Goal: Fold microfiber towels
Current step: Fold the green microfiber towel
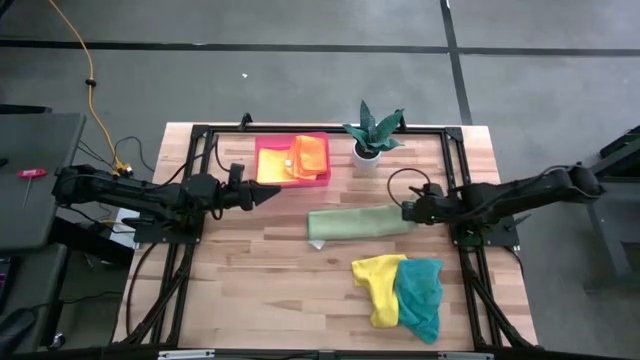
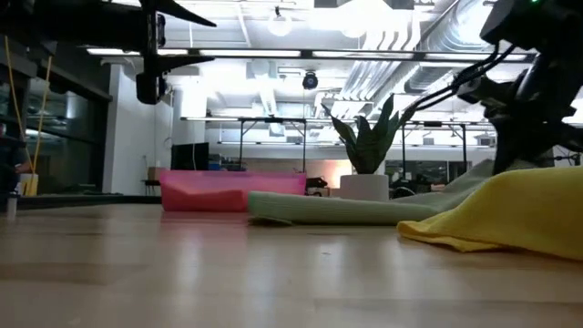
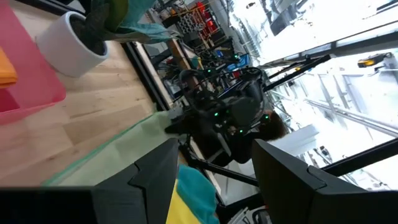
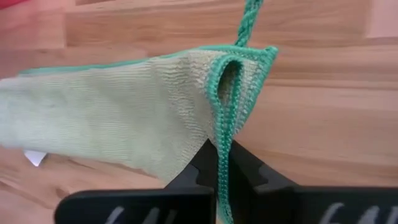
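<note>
A light green towel [image 1: 360, 222], folded into a long strip, lies across the table's middle, its right end lifted; it also shows in the low view [image 2: 337, 210]. My right gripper [image 1: 408, 212] is shut on the strip's right end. My left gripper [image 1: 275, 195] is open and empty, raised above the table left of the strip, beside the pink tray [image 1: 262, 150]; its fingers [image 3: 155, 177] stand apart. A yellow towel [image 1: 378, 285] and a teal towel [image 1: 420, 295] lie crumpled together near the front right. An orange towel [image 1: 310, 155] and a yellow one [image 1: 270, 165] lie in the tray. My right gripper pinches the light green towel's right end between its two fingers, at the dark green hemmed edge [image 4: 221, 146]. Several layers are caught; the hem loops over just beyond the fingertips. The fingers come low from the table's right side, along the strip. The strip's left part lies on the table.
A potted plant [image 1: 372, 135] in a white pot stands at the back, right of the tray. Black frame rails [image 1: 200, 180] run along the table's left, right and far sides. Bare wood [image 1: 250, 280] shows at the front left.
</note>
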`<state>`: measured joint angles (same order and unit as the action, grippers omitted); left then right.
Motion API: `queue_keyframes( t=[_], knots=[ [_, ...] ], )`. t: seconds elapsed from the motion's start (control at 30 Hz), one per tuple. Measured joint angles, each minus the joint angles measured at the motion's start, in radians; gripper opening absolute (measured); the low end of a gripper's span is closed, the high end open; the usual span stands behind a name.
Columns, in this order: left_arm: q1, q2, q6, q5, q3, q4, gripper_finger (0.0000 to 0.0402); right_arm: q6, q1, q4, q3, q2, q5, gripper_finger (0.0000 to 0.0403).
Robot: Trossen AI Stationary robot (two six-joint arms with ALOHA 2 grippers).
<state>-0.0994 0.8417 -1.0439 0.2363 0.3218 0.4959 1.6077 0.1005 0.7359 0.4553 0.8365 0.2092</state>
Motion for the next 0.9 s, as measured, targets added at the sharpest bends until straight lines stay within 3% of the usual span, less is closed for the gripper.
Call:
queue_keyframes(
  t=[0.2,0.4,0.67,0.9],
  knots=[
    [0.000,0.000,0.000,0.003,0.000,-0.014,0.0195,0.008,0.000,0.051,0.000,-0.066,0.000,0.0000],
    [0.000,0.000,-0.001,0.011,0.000,-0.015,0.0195,-0.015,0.000,0.045,0.088,-0.045,0.049,0.0000],
    [0.000,0.000,0.000,0.008,0.000,-0.025,0.0195,-0.084,-0.001,-0.074,0.192,0.089,0.076,0.0000],
    [0.000,0.000,0.000,0.012,0.000,-0.029,0.0195,-0.083,-0.001,-0.371,0.191,0.271,0.071,0.0000]
  ],
)
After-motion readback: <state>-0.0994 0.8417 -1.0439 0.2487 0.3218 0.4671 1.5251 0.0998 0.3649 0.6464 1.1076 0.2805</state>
